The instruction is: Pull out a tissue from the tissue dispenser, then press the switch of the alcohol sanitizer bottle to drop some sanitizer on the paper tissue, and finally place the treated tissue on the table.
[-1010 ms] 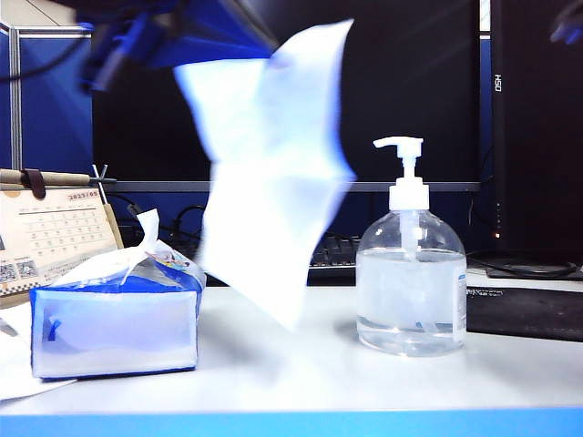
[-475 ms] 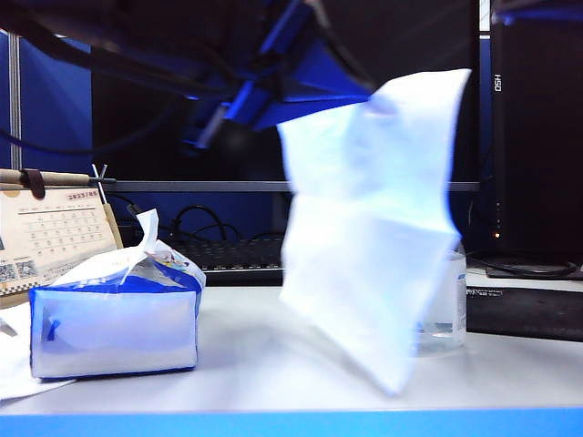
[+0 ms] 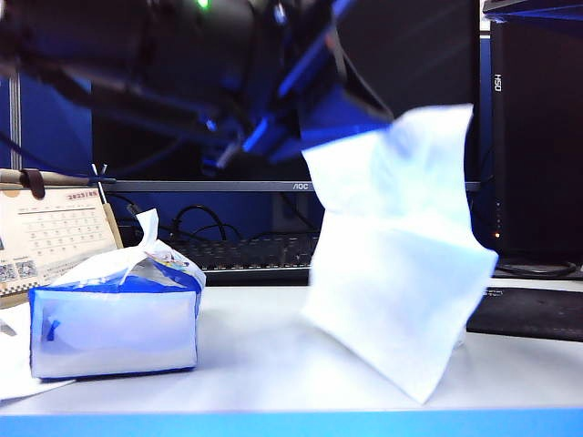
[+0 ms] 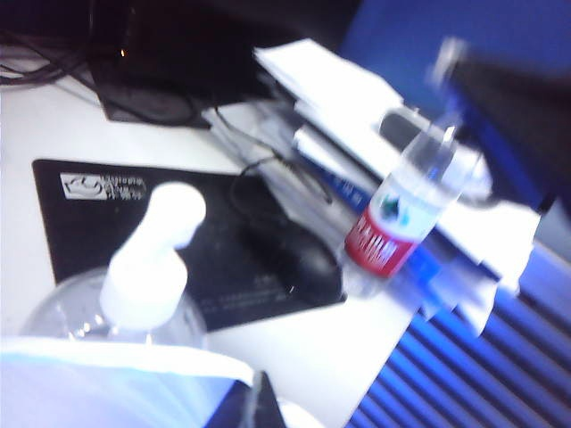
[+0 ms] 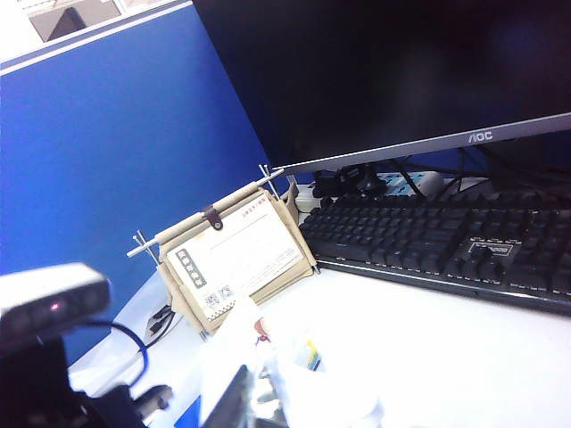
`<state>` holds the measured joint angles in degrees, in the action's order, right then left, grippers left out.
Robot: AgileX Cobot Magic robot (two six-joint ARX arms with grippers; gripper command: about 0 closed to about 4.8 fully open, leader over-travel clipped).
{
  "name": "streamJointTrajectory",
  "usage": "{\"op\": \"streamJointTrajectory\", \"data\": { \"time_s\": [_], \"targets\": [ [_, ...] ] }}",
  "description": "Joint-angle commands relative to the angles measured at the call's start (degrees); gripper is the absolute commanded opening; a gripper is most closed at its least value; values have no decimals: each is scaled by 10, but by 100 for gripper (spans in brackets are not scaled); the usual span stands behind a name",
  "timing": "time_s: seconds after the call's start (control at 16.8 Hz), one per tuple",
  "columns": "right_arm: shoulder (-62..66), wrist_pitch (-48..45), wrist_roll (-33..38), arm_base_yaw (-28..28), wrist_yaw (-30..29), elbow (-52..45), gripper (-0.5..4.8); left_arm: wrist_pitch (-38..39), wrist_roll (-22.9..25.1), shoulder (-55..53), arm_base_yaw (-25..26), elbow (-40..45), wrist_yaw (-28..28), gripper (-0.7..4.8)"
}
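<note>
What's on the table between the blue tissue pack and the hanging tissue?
Nothing: in the exterior view the white table is bare between the tissue pack and the tissue, which the left gripper holds up above it. The keyboard sits farther back.

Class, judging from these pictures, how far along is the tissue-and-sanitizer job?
Done: the tissue is out of the tissue dispenser. In hand: the shut left hand holds it by the alcohol sanitizer bottle. Left: pressing the switch, then laying it on the table.
</note>
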<state>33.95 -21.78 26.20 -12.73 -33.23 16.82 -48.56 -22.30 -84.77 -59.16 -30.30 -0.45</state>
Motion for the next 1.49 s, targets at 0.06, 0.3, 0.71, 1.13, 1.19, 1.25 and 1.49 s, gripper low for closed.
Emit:
{"op": "streamJointTrajectory", "data": {
  "time_s": [0.06, 0.3, 0.71, 1.13, 1.19, 1.25, 1.49],
  "targets": [
    [48, -26, 13, 0, -28, 3, -1, -61, -2, -35, 8, 0, 23, -6],
    [146, -127, 38, 0, -64, 6, -1, -120, -5, -66, 12, 0, 57, -6],
    [245, -162, 42, 0, -104, 50, -1, -142, 11, -71, 71, 0, 132, -6],
    [303, -154, 36, -1, -104, 52, -1, -210, -13, -130, 73, 0, 134, -6],
    [306, -154, 36, -1, -104, 52, -1, -214, -17, -133, 73, -2, 134, -6],
    [308, -154, 36, -1, -104, 52, -1, -217, -17, -133, 73, -2, 134, -6],
    [309, -155, 33, -11, -104, 52, -1, -233, -17, -141, 76, -5, 133, -6]
  ]
}}
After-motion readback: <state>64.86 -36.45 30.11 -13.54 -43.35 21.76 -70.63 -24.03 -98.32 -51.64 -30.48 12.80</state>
